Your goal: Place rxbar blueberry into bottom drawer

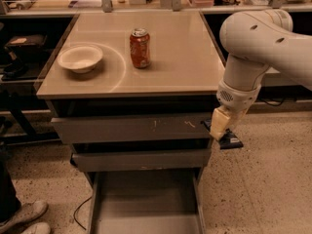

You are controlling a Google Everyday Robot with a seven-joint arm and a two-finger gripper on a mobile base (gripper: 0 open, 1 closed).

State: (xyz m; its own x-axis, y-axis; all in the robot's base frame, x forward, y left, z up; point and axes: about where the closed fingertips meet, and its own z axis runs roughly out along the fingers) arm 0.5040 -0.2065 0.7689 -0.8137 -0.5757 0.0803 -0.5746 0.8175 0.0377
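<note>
My gripper hangs beside the cabinet's right front corner, level with the top drawer front. It is shut on the rxbar blueberry, a small dark navy bar sticking out below and to the right of the cream fingers. The bottom drawer is pulled out at the bottom of the view, a wide grey tray with a bare floor. It lies below and to the left of the gripper.
An orange-red soda can and a white bowl stand on the cabinet top. Two shut grey drawers sit above the open one. Shoes show at the bottom left. Cluttered benches stand behind.
</note>
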